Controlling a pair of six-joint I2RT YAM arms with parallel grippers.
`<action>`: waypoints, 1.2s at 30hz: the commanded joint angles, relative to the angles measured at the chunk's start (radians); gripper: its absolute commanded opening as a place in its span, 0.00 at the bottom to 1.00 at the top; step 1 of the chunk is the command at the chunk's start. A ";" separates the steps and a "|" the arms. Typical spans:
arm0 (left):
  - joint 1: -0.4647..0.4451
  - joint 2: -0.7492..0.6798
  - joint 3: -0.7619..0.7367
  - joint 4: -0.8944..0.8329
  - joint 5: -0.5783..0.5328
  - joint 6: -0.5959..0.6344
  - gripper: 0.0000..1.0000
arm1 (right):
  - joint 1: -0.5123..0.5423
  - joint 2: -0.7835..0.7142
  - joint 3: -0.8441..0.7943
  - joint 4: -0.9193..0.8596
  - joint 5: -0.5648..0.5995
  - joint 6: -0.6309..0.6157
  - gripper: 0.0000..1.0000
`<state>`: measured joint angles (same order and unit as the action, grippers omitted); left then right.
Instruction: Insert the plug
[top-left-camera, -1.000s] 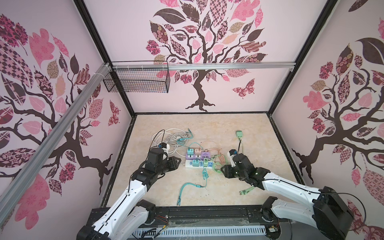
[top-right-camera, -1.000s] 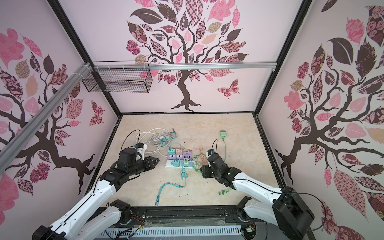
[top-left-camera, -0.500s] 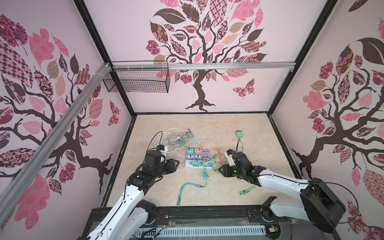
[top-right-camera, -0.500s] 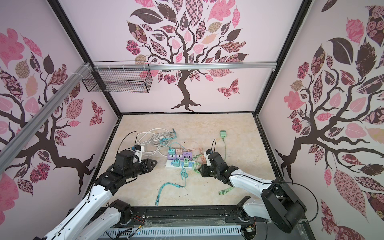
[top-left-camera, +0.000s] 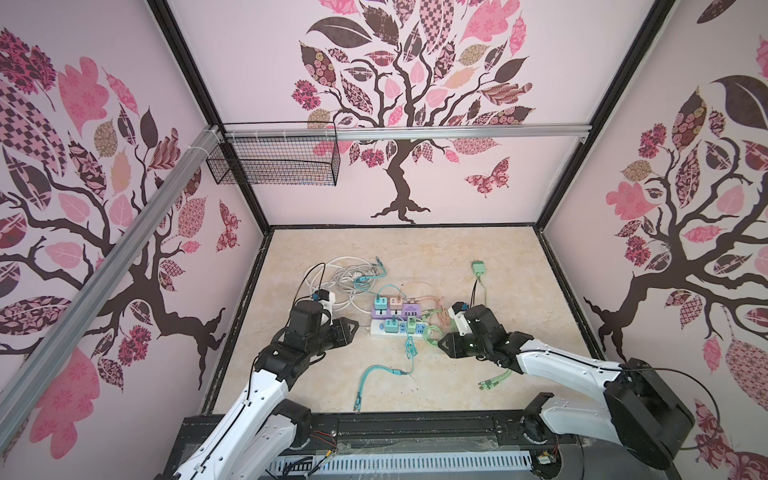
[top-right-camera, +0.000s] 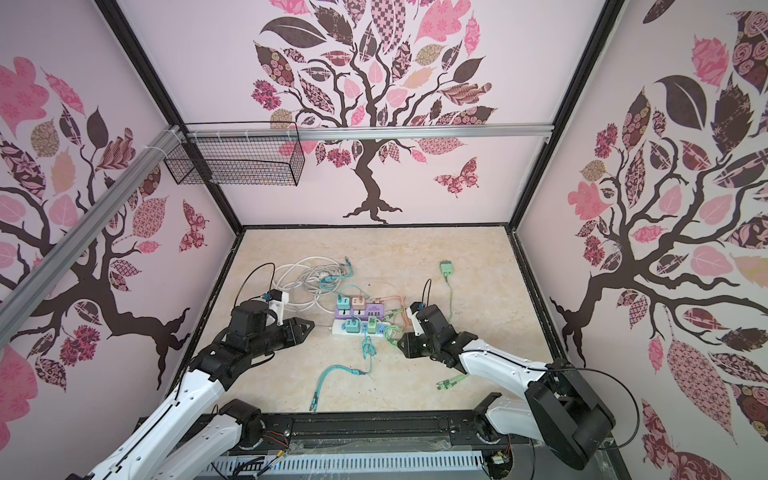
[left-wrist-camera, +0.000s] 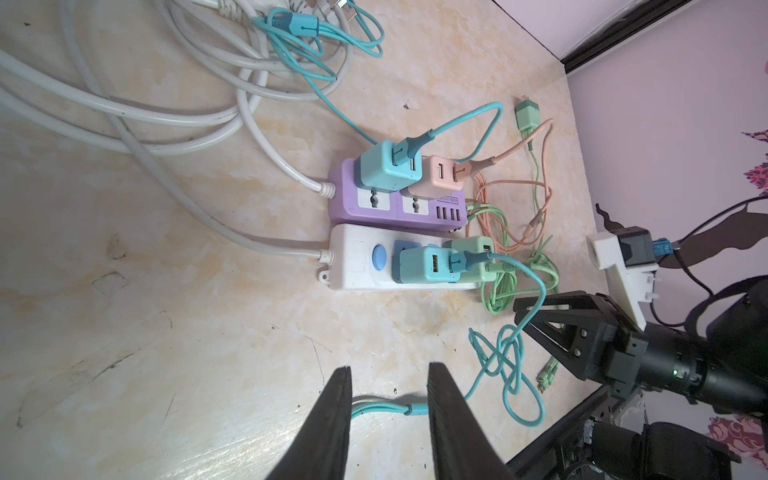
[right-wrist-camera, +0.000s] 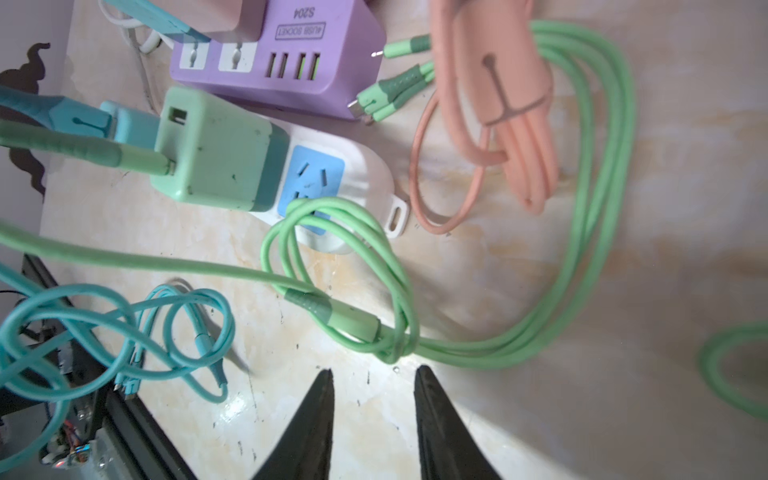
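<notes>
- purple power strip (top-left-camera: 409, 309) dead centre, white strip (top-left-camera: 376, 330) just under it
- teal charger (left-wrist-camera: 388, 170), peach charger (left-wrist-camera: 436, 183), mint charger (right-wrist-camera: 212, 149)
- pale pink walls (top-left-camera: 311, 203), brown tree decal (top-left-camera: 400, 183)
- beige marbled floor (top-left-camera: 478, 270)

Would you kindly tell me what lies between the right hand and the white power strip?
A looped green cable lies there, clear in the right wrist view.

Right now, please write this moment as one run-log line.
left fingers: open, empty | right fingers: open, empty | loose green plug: not inserted
</notes>
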<state>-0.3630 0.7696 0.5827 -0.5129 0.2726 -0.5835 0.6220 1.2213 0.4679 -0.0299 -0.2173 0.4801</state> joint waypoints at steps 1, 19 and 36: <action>0.005 -0.015 0.042 -0.004 -0.007 0.013 0.34 | -0.001 0.021 0.037 -0.030 0.092 -0.026 0.41; 0.004 -0.023 0.034 0.005 -0.009 0.010 0.35 | 0.001 0.063 0.043 0.083 -0.055 0.010 0.21; 0.004 -0.036 0.034 -0.001 -0.009 0.011 0.35 | 0.029 -0.073 0.081 -0.074 -0.052 0.088 0.04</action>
<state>-0.3622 0.7483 0.5827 -0.5125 0.2714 -0.5789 0.6384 1.1675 0.4927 -0.0410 -0.2798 0.5514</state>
